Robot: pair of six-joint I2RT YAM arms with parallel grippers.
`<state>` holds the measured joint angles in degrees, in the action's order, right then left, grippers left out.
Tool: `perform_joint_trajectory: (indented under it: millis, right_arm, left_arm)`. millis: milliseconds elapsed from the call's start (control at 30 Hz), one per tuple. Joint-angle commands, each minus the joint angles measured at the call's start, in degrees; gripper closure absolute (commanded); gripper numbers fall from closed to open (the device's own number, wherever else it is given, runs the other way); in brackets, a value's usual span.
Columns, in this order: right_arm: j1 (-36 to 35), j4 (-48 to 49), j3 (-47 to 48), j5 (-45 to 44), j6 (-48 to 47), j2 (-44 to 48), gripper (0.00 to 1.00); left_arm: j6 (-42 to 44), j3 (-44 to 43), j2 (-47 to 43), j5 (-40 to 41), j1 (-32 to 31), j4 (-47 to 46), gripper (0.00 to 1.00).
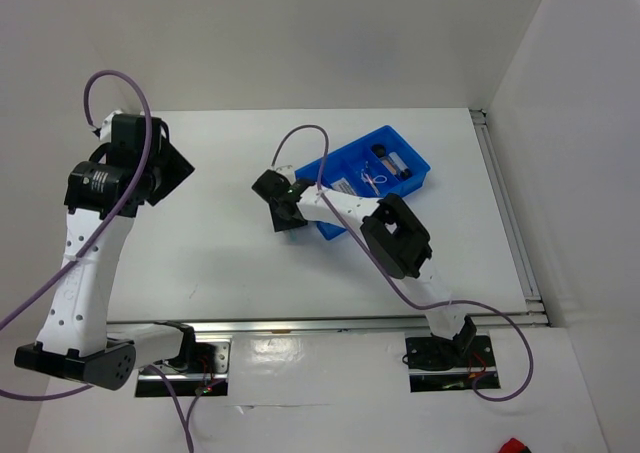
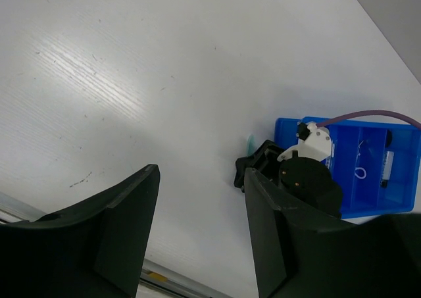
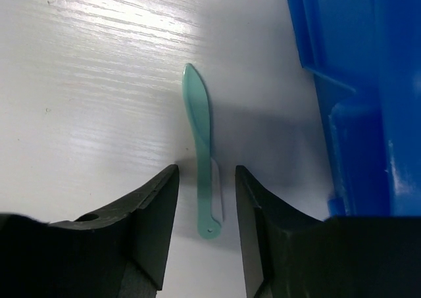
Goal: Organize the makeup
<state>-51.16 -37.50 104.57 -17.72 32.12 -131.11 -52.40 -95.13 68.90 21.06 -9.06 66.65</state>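
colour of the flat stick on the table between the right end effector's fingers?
The spatula is plain pale teal-green, no pattern. The right wrist view shows it best.

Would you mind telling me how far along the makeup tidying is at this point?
Done: a dark tube and a thin clip already lie in the blue tray. In hand: the open right end effector straddles a teal spatula on the table beside the tray, not yet gripped; the left end effector hangs open and empty. Left: grip the spatula and place it in the tray.
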Motion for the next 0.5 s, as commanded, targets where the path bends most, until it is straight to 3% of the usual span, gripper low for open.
perform_joint_trajectory:
  millis: [0, 233, 467]
  right_arm:
    - [0.1, 1.5, -4.5, 3.4, 1.1, 0.4, 0.54]
    - [-1.7, 1.5, -3.3, 3.4, -0.4, -0.1, 0.77]
    - [-3.7, 6.2, -1.6, 3.3, -7.8, 5.8, 0.82]
  left_arm:
    - [1.3, 0.3, -0.3, -0.1, 0.7, -1.8, 0.33]
    - [1.3, 0.3, -0.3, -0.1, 0.7, -1.8, 0.33]
    - [1.3, -0.2, -0.3, -0.1, 1.2, -1.8, 0.33]
